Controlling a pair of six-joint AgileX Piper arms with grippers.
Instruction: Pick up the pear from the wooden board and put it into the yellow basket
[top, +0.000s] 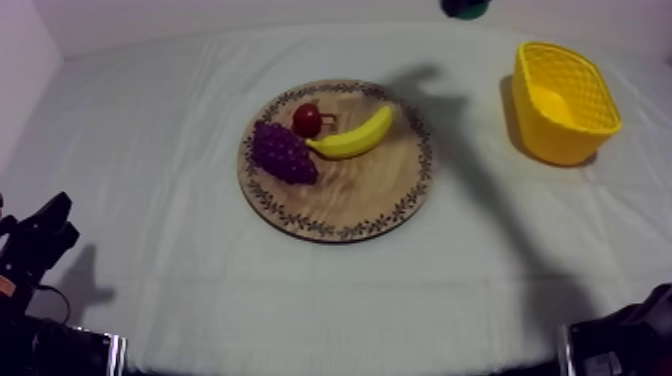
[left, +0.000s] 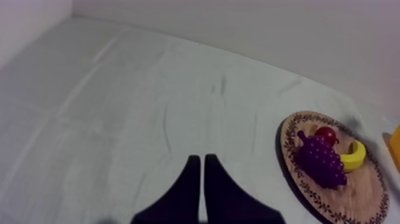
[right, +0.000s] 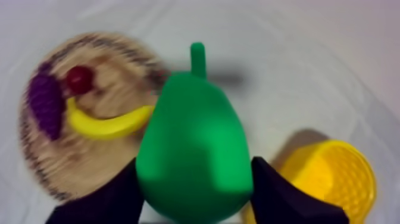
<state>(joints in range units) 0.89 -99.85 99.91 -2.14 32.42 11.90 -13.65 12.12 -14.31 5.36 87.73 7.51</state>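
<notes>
My right gripper (right: 196, 173) is shut on the green pear (right: 193, 149), its black fingers (right: 116, 199) pressed to both sides. It holds the pear high above the cloth, between the wooden board (right: 89, 161) and the yellow basket (right: 333, 179). In the top view a dark green bit of the pear (top: 466, 8) shows at the far edge, and its shadow falls between the board (top: 370, 200) and the basket (top: 565, 140). My left gripper (left: 199, 164) is shut on nothing, low at the table's near left (top: 45, 230).
On the board lie a banana (top: 352, 138), a bunch of purple grapes (top: 283, 152) and a small red fruit (top: 307, 120). The basket stands at the far right. Part of my right arm (top: 625, 340) sits at the near right edge.
</notes>
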